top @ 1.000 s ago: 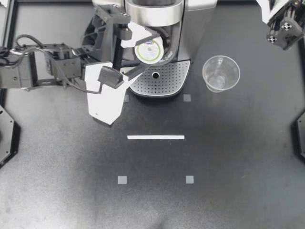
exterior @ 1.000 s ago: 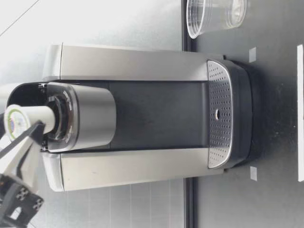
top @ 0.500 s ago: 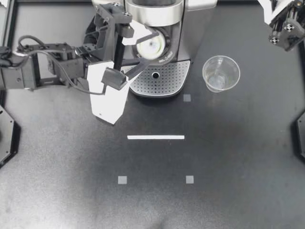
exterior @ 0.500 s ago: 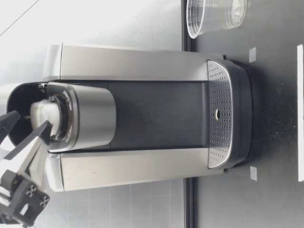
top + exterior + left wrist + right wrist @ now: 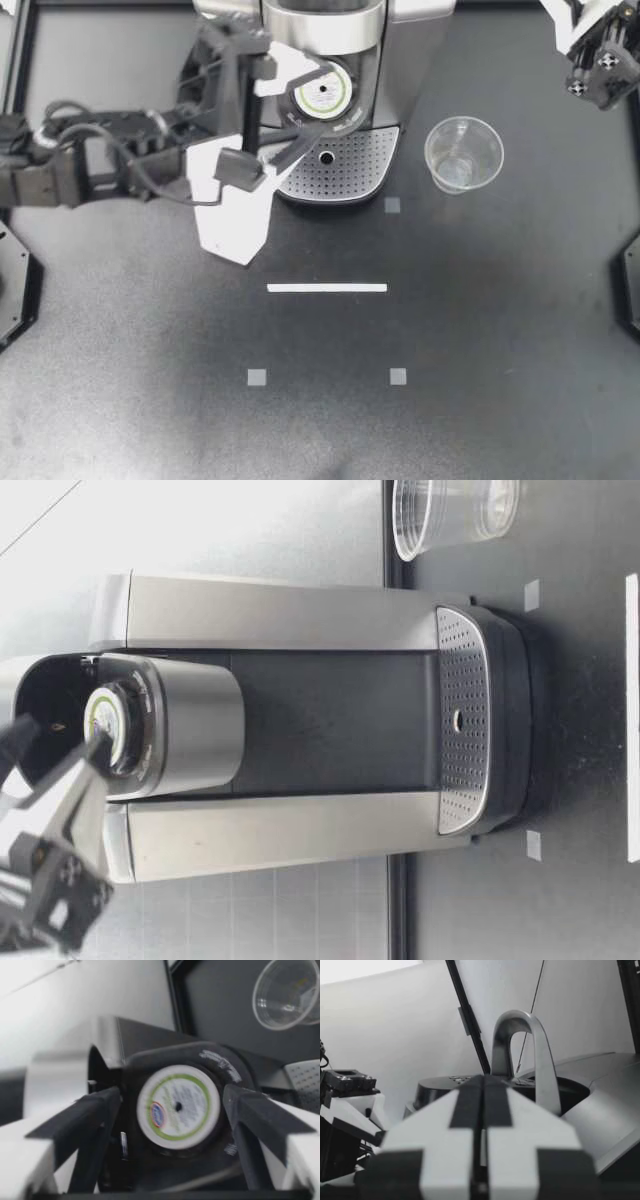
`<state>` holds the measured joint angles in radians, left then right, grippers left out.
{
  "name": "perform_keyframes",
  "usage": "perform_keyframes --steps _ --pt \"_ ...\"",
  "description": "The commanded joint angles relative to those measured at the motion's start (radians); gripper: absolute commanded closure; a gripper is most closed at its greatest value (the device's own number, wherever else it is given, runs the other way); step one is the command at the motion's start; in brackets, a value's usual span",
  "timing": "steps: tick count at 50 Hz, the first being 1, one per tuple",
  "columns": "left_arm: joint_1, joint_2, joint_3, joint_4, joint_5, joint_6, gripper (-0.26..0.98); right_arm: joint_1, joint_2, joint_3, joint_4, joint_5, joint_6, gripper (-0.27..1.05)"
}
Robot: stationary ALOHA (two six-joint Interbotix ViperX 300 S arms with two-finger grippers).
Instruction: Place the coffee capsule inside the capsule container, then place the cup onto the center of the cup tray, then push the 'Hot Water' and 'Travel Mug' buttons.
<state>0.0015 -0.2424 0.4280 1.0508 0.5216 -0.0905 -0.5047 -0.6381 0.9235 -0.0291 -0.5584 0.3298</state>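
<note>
At coffee machine (image 5: 410,40) head, left gripper (image 5: 316,102): jaws spread wide either side of coffee capsule (image 5: 321,96), clear of it. Capsule seated in capsule container (image 5: 348,95). At far-right corner, right gripper (image 5: 598,62): jaws closed, empty. Cup (image 5: 463,153) upright on worktop (image 5: 450,300) beside cup tray (image 5: 350,175).

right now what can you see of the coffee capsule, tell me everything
The coffee capsule is a small round pod seated in the dark capsule container of the coffee machine, so only its lid shows. The lid looks like white foil with a green ring, small print, a little blue mark and a dark dot at the middle. It sits centred in the opening. My left gripper is open, one finger on either side of it, neither touching.
</note>
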Motion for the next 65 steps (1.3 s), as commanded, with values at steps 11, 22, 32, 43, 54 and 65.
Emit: perform_keyframes --steps 11,22,32,43,54,65 --pt "-0.034 -0.080 0.104 0.003 -0.098 -0.252 -0.06 -0.005 0.063 -0.172 0.002 0.212 -0.029 0.68" --pt "-0.034 -0.127 0.201 0.003 -0.285 -0.465 -0.05 -0.071 0.115 -0.256 0.002 0.287 -0.051 0.68" --pt "-0.034 -0.167 0.299 0.005 -0.433 -0.612 0.11 -0.107 0.181 -0.304 0.000 0.288 -0.052 0.68" --pt "-0.034 -0.189 0.370 -0.003 -0.555 -0.681 0.33 -0.126 0.276 -0.380 -0.026 0.304 -0.054 0.68" --pt "-0.034 -0.189 0.411 -0.041 -0.626 -0.699 0.48 -0.144 0.364 -0.445 -0.035 0.314 -0.052 0.68" --pt "-0.034 -0.190 0.433 -0.075 -0.658 -0.699 0.51 -0.146 0.428 -0.472 -0.035 0.310 -0.049 0.68"
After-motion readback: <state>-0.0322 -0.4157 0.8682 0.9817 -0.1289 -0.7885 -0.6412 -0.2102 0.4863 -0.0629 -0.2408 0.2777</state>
